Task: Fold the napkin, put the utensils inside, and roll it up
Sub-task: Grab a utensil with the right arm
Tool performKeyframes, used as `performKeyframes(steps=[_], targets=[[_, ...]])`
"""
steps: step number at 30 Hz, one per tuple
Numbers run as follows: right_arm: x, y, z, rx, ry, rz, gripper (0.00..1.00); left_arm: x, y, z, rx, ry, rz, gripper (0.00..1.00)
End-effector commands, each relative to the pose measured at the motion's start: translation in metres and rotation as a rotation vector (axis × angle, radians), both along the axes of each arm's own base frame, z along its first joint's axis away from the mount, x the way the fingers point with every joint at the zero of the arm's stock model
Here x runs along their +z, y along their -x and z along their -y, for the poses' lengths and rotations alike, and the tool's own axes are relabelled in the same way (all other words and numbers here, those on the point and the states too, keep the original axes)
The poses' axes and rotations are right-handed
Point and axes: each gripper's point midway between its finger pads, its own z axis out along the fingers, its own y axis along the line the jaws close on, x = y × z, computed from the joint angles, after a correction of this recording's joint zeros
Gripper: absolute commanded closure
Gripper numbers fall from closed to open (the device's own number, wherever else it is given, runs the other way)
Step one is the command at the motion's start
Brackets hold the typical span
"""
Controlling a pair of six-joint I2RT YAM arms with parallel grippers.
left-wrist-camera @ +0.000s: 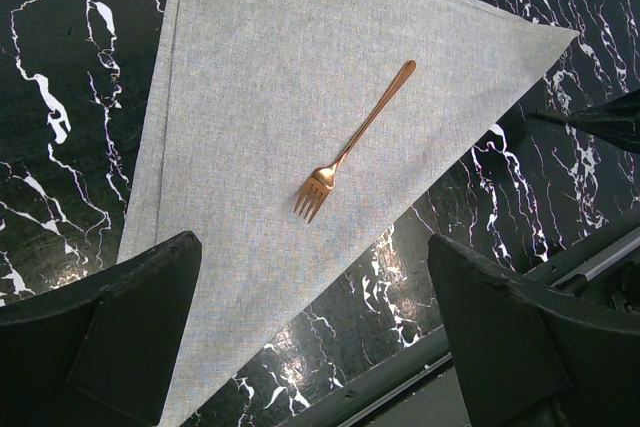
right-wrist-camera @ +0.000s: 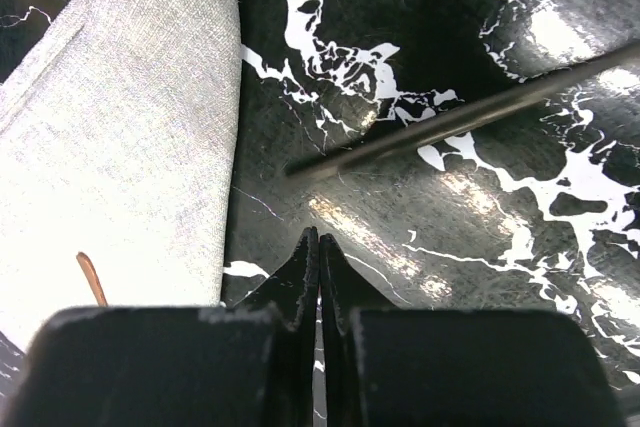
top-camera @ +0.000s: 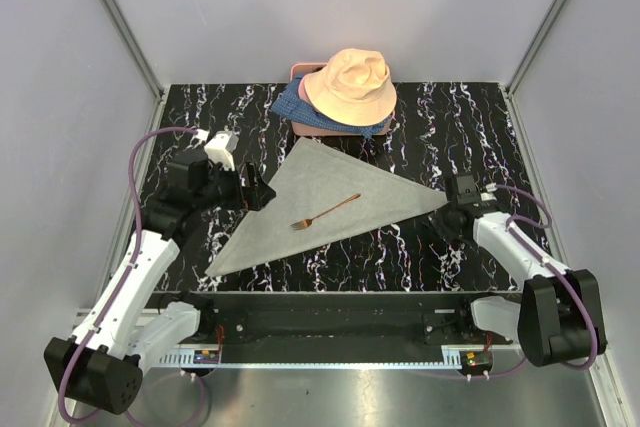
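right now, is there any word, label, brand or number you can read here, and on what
No readable text: the napkin, fork, hat, blue cloth and table carry no writing.
Tiny coloured marks on the front rail are too small to read.

Pale walls (top-camera: 300,7) are hemming my black marbled table (top-camera: 450,122) at nine, twelve and three; light is glinting off it.
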Motion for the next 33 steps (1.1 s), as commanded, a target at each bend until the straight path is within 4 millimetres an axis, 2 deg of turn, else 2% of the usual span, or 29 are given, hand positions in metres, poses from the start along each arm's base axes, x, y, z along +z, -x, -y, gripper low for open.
performKeyframes(steps=[1,2,4,5,7,8,9,11,12,15,19,23,33], targets=[[0.006,-0.005,0.0,-0.017,0.013,-0.006,1.0,0.002,0.002,0.006,-0.031,0.02,0.014,0.01],[0.003,-0.003,0.001,-0.03,0.016,-0.011,1.0,0.002,0.002,0.005,-0.029,0.02,0.016,0.01],[-0.001,-0.001,0.002,-0.03,0.017,-0.023,0.93,0.003,0.002,0.005,-0.027,0.019,0.02,0.01],[-0.004,-0.001,0.001,-0.022,0.021,-0.035,0.78,0.003,0.002,0.005,-0.026,0.018,0.02,0.01],[0.003,-0.009,0.004,0.017,0.056,-0.018,0.69,0.003,0.002,0.005,-0.027,0.019,0.019,0.01],[0.005,-0.01,0.007,0.038,0.081,-0.026,0.61,0.003,0.002,0.005,-0.027,0.018,0.018,0.01],[0.018,-0.02,0.011,0.088,0.131,0.001,0.57,0.002,0.002,0.005,-0.029,0.02,0.016,0.01],[0.025,-0.019,0.017,0.137,0.186,-0.036,0.47,0.001,0.002,0.006,-0.033,0.019,0.012,0.01],[0.039,-0.026,0.022,0.167,0.235,-0.026,0.41,0.0,0.002,0.006,-0.034,0.021,0.008,0.01],[0.043,-0.022,0.033,0.214,0.312,-0.095,0.34,0.001,0.001,0.006,-0.033,0.019,0.012,0.01],[0.031,-0.018,0.039,0.225,0.297,-0.17,0.27,0.002,0.002,0.005,-0.032,0.018,0.015,0.01],[0.008,-0.015,0.036,0.275,0.228,-0.265,0.28,0.002,0.002,0.006,-0.035,0.02,0.016,0.01],[-0.026,0.005,0.044,0.243,0.155,-0.348,0.37,0.003,0.002,0.005,-0.032,0.017,0.022,0.01]])
